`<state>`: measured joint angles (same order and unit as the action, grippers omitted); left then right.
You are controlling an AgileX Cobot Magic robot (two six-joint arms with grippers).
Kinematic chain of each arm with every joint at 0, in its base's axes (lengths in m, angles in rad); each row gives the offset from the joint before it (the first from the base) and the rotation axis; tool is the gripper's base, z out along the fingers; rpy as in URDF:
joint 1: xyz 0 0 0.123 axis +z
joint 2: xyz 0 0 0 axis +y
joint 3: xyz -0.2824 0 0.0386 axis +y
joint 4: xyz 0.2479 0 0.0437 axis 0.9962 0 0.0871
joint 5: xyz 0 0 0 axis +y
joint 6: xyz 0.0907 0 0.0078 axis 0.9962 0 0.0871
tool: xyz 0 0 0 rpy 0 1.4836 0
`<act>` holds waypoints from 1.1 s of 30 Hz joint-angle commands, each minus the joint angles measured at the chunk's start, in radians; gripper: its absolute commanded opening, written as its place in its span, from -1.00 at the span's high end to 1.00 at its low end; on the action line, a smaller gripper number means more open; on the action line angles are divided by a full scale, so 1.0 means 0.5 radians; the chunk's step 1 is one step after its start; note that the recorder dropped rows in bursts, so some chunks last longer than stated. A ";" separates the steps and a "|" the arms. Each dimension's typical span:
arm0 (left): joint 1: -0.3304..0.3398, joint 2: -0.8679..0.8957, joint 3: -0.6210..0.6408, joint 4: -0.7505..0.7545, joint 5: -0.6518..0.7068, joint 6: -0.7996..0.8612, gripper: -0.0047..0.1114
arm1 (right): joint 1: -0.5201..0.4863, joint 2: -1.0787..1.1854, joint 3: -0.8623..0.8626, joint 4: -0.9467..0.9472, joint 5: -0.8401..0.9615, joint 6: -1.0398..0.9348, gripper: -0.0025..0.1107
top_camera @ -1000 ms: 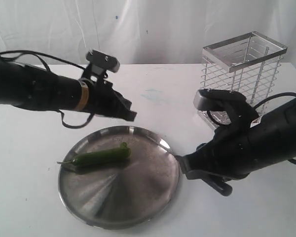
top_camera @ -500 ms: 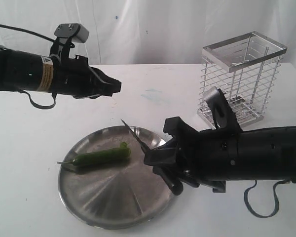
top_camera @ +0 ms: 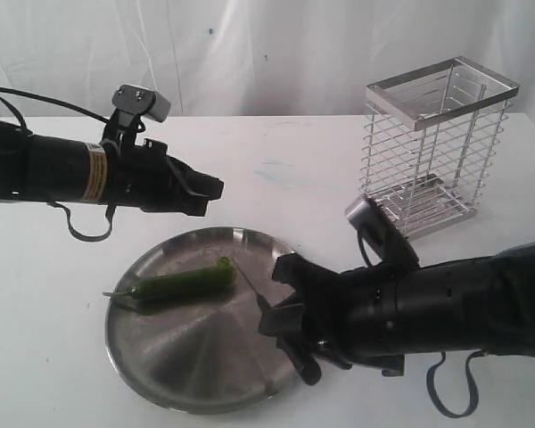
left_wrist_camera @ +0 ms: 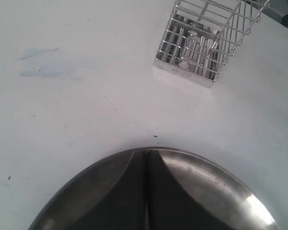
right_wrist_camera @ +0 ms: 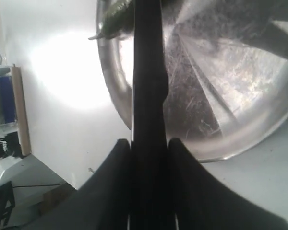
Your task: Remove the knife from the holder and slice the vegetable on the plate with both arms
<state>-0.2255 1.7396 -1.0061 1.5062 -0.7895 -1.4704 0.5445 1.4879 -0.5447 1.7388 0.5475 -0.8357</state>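
Right jaws clamp the knife point(right_wrist_camera: 146, 96), its blade barely visible edge-on.

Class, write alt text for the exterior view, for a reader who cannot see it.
The right pincer grips a black knife, its blade angled over a steel plate toward a green chilli lying there. The shut left pincer hovers beyond the plate; a wire holder stands behind.

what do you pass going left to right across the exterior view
vegetable → right gripper, clamped on the knife → holder. the plate and left gripper overlap these, so they're left out
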 commanded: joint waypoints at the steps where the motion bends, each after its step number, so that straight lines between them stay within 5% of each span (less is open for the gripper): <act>1: 0.008 0.014 0.009 -0.052 -0.085 0.063 0.91 | 0.074 0.124 -0.074 0.011 -0.010 -0.086 0.96; 26: 0.008 0.173 -0.056 -0.259 -0.281 0.167 0.91 | 0.089 0.207 -0.305 0.011 -0.155 -0.139 0.96; 33: 0.008 0.173 -0.083 -0.155 -0.206 0.167 0.91 | 0.231 0.347 -0.325 0.011 -0.207 -0.097 0.96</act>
<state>-0.2250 1.8324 -1.0455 1.3948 -0.8997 -1.3935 0.6453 1.6367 -0.7042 1.7460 0.4528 -0.8904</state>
